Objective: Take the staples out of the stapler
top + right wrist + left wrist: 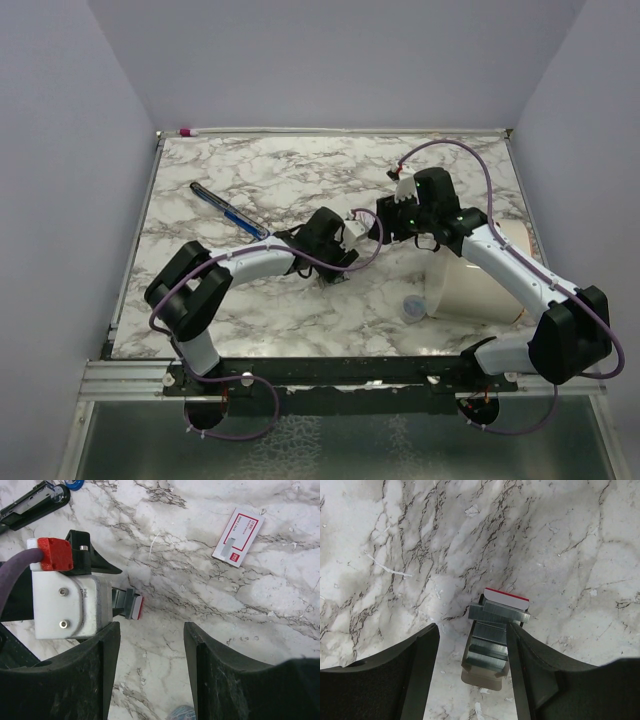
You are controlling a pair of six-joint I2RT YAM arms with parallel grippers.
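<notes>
The stapler (228, 212), long, black and blue-trimmed, lies on the marble at the left rear, and its end shows in the right wrist view (30, 502). Several grey strips of staples (495, 630) lie stacked in a small open tray with a white and red end (506, 596). My left gripper (472, 630) is open around this tray. Its right finger (520, 650) is against the tray's side and its left finger stands apart. The tray's end also shows in the right wrist view (134, 605). My right gripper (151, 627) is open and empty well above the table, facing the left gripper (350, 235).
A flat white box with red print (238, 536) lies on the marble beyond the right gripper. A big white tub (475, 285) lies at the right, with a small bluish round lid (411, 305) beside it. Walls enclose the table (300, 170).
</notes>
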